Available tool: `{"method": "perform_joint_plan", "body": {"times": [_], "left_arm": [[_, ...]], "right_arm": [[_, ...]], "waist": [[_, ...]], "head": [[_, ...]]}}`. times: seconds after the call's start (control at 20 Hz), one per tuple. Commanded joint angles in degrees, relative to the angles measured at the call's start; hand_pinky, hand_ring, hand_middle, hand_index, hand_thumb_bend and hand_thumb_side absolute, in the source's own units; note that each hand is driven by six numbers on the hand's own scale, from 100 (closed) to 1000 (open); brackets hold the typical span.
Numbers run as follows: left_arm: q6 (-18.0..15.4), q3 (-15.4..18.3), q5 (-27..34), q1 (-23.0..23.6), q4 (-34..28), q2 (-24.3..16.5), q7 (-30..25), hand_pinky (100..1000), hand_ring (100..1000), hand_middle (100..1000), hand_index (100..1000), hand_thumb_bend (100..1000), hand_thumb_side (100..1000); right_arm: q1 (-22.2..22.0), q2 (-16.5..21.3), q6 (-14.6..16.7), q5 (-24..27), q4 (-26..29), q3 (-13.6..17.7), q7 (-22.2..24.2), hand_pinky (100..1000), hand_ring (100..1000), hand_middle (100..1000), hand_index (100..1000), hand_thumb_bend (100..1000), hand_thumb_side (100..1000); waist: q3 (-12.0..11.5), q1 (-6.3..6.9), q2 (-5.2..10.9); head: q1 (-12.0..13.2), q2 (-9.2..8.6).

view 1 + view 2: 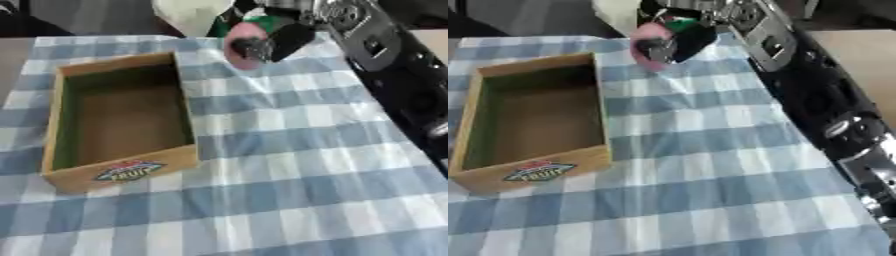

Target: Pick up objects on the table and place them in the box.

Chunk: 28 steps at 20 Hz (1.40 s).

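Observation:
An open wooden box (122, 171) with a fruit label on its front wall stands on the left of the blue-and-white checked cloth; its inside looks bare. My right hand (282, 38) is at the far middle of the table, just beyond the box's far right corner. Its fingers are curled round a pink rounded object (236, 36). The object is clear of the cloth. My left hand shows in neither view.
My right forearm (815, 95) runs along the right side of the table, from the lower right edge to the far middle. A white thing (188, 12) sits beyond the table's far edge. Bare tabletop (859, 47) shows at the far right.

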<state>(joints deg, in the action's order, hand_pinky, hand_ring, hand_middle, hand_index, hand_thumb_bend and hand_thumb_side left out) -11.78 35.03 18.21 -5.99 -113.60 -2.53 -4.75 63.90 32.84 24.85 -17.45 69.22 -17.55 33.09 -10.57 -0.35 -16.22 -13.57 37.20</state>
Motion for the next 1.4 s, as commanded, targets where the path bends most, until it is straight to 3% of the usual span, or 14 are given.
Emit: {"method": "perform_joint_plan", "body": {"times": [0.05,0.25,0.55,0.9,1.15,1.4], "left_arm": [[0.1,-0.3,0.1,-0.1,-1.0,-1.4,-0.2,533,377,579,818,181,548],[0.0,-0.3,0.1,-0.1,-1.0,-1.6,-0.3,535,376,578,818,184,549],[0.3,-0.8,0.1,-0.1,-1.0,-1.2,-1.0,535,376,578,818,186,550],[-0.3,-1.8,1.3,-0.9,-1.0,-1.2,-1.9,532,377,577,814,185,554],[-2.3,-2.4,3.2,-2.3,-1.0,-1.9,-1.9,521,378,569,800,172,563],[-4.5,-2.9,5.4,-3.2,-1.0,-2.4,-1.5,515,381,567,795,168,569]], "right_arm": [[3.3,-1.9,0.9,-2.5,-2.4,1.4,-2.3,787,744,489,581,100,488],[5.6,-5.3,1.5,-5.1,-5.4,2.6,-4.4,791,743,487,582,100,486],[7.9,-14.8,0.6,-10.1,-6.7,4.8,-6.9,792,740,483,579,100,487],[6.0,-25.0,0.4,-21.8,-9.5,6.8,-10.8,790,741,483,578,100,493],[4.5,-28.0,2.3,-28.4,-11.2,6.7,-13.5,791,740,482,576,100,491],[2.9,-29.4,2.2,-32.5,-14.2,7.7,-13.8,801,738,478,572,100,466]], "waist": [[-0.3,-0.09,1.01],[-0.9,-0.49,0.73],[-1.1,-0.38,0.39],[-2.4,-0.37,-0.31],[-3.7,-0.56,-1.10],[-4.4,-0.64,-1.78]], "head": [[-0.4,-0.44],[-0.7,-0.55],[-1.4,-0.54],[-3.1,-1.05],[-3.7,-1.89],[-4.3,-2.35]]}}
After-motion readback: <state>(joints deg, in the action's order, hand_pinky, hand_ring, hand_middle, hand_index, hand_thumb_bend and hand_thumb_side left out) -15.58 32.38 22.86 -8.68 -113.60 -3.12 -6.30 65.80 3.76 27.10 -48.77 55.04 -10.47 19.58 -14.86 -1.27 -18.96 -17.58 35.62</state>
